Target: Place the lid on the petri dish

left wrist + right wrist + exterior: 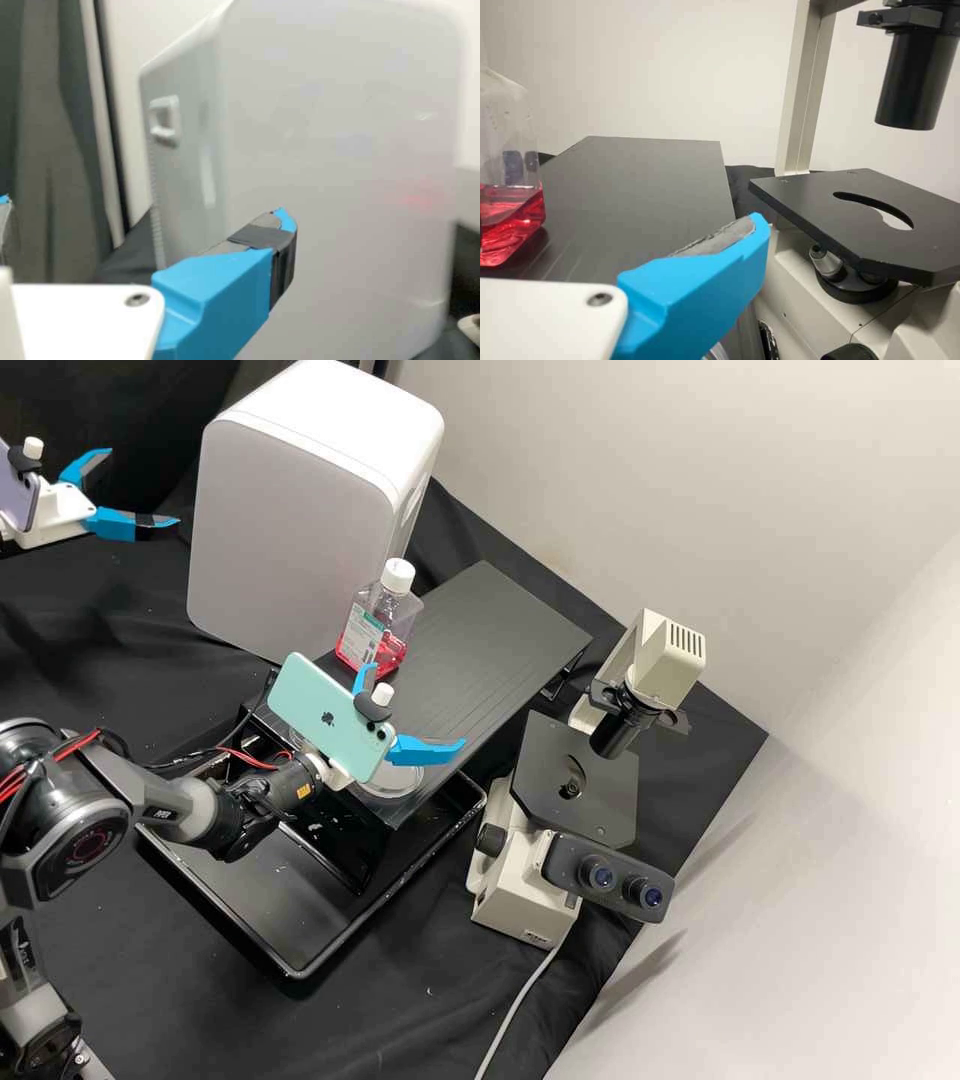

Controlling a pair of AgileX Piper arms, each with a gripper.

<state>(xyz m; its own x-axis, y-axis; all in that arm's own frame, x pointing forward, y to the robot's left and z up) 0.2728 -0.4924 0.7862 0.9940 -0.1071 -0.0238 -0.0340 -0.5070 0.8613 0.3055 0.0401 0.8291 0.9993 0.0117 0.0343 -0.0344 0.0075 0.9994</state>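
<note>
A clear round petri dish [392,778] lies on the near end of the black platform [490,640]. I cannot tell whether its lid is on it or apart from it. My right gripper [418,706] hovers just over the dish, open, with its lower finger [430,748] above the dish's rim and nothing between the fingers. In the right wrist view one blue finger [705,281] stands over the platform. My left gripper [140,488] hangs open at the far left, beside the white box [310,500]. Its taped finger [251,274] shows close to that box [337,172].
A flask of red liquid [375,622] stands on the platform behind the right gripper. A white microscope [590,780] stands to the right, its black stage [862,217] close to the platform's edge. A black tray [300,920] lies under the platform's near end.
</note>
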